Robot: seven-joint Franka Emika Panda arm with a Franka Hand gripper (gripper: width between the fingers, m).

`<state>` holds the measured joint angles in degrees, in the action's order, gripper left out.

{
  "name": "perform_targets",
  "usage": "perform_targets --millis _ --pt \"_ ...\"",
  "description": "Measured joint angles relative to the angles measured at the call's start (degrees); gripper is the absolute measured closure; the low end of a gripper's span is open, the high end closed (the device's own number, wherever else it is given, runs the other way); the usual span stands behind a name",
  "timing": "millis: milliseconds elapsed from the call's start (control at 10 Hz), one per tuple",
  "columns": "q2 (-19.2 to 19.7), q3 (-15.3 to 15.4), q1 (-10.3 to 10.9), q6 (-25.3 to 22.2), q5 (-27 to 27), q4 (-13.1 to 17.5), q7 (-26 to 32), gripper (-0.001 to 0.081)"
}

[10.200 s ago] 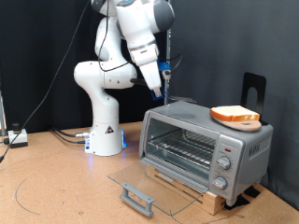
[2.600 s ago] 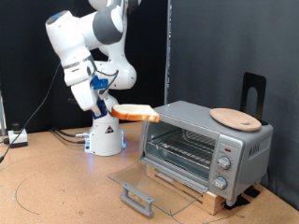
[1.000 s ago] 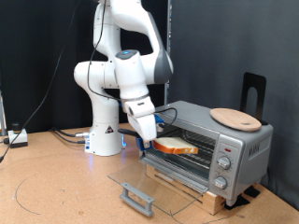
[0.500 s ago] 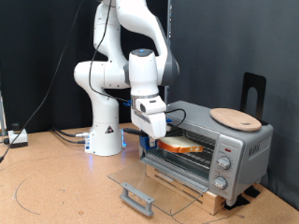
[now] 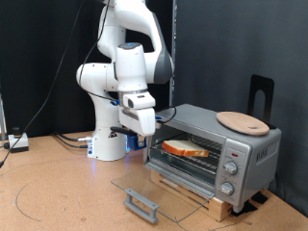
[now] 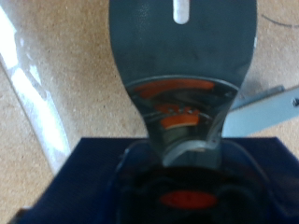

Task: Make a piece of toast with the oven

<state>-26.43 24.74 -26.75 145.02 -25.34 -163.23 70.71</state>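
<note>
The piece of toast (image 5: 184, 149) lies flat on the wire rack inside the silver-grey oven (image 5: 241, 154), whose glass door (image 5: 159, 186) is folded down open. My gripper (image 5: 141, 135) hangs just outside the oven's mouth, towards the exterior view's left of the toast and apart from it. In the wrist view a flat grey spatula blade (image 6: 182, 56) sticks out from between the dark blue pads. The blade is bare, with nothing on it, over the brown table.
A round tan wooden board (image 5: 241, 121) lies on the oven's top. The oven stands on a wooden slatted base (image 5: 197, 195). The door's grey handle (image 5: 141, 204) juts out in front. A black stand (image 5: 262, 91) rises behind. Cables and a box (image 5: 17, 141) lie at the left.
My gripper has drawn back out of the oven towards the exterior view's left and a little up. The toast stays behind on the rack.
</note>
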Motion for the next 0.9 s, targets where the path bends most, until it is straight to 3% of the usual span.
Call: perform_targets --millis 400,900 --pt "-0.7 -0.4 -1.3 -1.8 0.7 0.2 0.7 0.0411" --pt "-1.0 4.2 -0.7 -3.3 0.5 0.4 -5.1 0.0411"
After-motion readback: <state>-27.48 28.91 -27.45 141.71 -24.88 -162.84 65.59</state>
